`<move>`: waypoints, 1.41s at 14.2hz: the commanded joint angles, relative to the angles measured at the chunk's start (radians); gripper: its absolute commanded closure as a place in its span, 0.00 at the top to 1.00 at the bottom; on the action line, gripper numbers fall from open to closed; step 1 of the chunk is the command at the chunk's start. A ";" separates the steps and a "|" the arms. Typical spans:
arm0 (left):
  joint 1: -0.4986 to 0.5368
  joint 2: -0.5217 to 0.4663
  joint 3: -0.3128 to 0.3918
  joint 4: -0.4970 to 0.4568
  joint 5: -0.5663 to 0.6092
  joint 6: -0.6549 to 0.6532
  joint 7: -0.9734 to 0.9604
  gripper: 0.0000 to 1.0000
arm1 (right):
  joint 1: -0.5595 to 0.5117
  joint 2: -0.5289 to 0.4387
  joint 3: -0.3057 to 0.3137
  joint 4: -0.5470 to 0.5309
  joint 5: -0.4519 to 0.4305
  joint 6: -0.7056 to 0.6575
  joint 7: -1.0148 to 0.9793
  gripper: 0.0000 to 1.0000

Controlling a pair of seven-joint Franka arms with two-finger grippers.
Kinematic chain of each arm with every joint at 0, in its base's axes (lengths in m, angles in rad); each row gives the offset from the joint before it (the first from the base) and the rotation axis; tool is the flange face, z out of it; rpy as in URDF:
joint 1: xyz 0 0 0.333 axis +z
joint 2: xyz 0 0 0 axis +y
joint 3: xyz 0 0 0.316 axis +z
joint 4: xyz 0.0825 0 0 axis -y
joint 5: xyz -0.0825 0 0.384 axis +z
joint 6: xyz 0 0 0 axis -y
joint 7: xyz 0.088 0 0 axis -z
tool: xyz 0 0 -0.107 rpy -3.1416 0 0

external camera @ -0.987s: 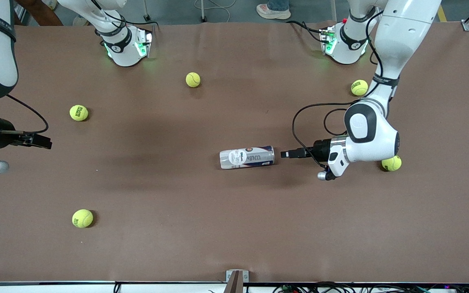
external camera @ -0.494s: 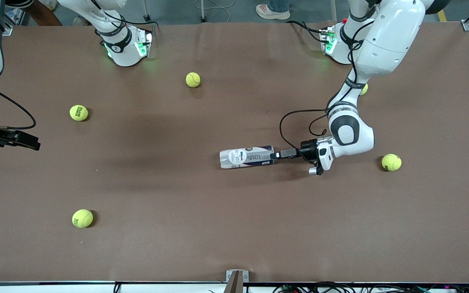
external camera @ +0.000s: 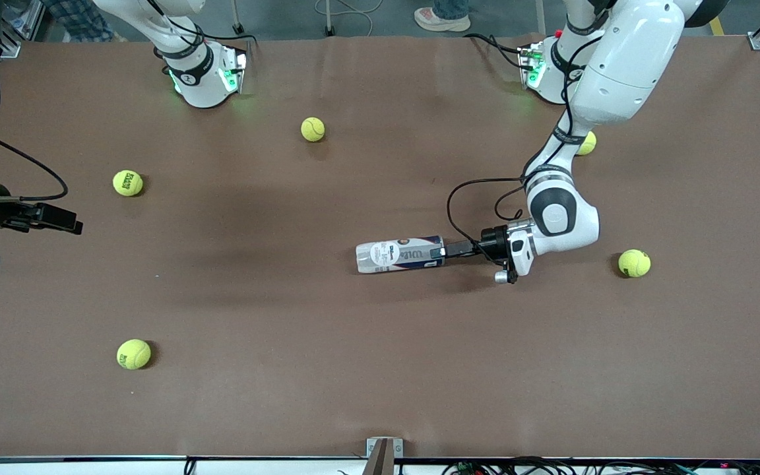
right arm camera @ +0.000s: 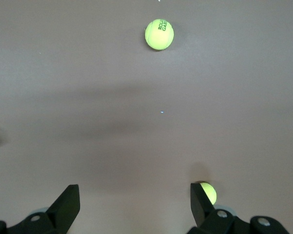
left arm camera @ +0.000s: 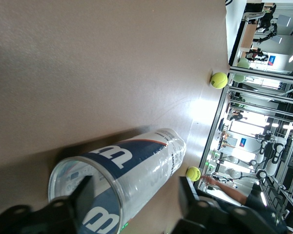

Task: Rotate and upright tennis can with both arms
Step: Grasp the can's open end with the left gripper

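The tennis can (external camera: 398, 254) lies on its side in the middle of the table, a clear tube with a white and navy label. My left gripper (external camera: 447, 250) is at the can's end toward the left arm's end of the table. In the left wrist view the can (left arm camera: 136, 165) fills the foreground. The left gripper (left arm camera: 134, 191) is open astride its rim. One finger (left arm camera: 83, 195) shows dark through the clear wall and the other finger (left arm camera: 188, 195) stands off the outside. My right gripper (external camera: 66, 224) hangs open and empty (right arm camera: 134, 195) over the right arm's end of the table.
Tennis balls lie scattered: one (external camera: 313, 129) near the bases, two (external camera: 128, 183) (external camera: 134, 353) toward the right arm's end, one (external camera: 634, 262) past the left arm's wrist, and one (external camera: 586, 142) half hidden by the left arm. The table's front edge (external camera: 380, 455) is well clear of the can.
My left gripper has come down and across to the can's end and now straddles its rim. The can has not moved. My right gripper has shifted slightly.
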 commanded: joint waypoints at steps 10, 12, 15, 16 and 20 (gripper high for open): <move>0.023 -0.072 -0.005 0.073 -0.006 0.008 -0.021 0.01 | 0.050 -0.041 -0.080 -0.007 -0.008 -0.052 -0.068 1.00; 0.023 -0.107 -0.001 0.095 0.069 0.008 -0.078 0.00 | 0.040 -0.072 -0.082 -0.027 -0.011 -0.055 -0.143 1.00; 0.020 -0.136 -0.004 0.167 0.317 0.007 -0.350 0.00 | 0.040 -0.107 -0.075 -0.043 -0.051 -0.084 -0.142 1.00; 0.017 -0.153 -0.005 0.184 0.398 0.005 -0.444 0.00 | 0.040 -0.114 -0.075 -0.044 -0.051 -0.089 -0.141 1.00; -0.016 -0.248 -0.011 0.202 0.697 0.004 -0.785 0.00 | 0.040 -0.191 -0.075 -0.108 -0.052 -0.068 -0.140 1.00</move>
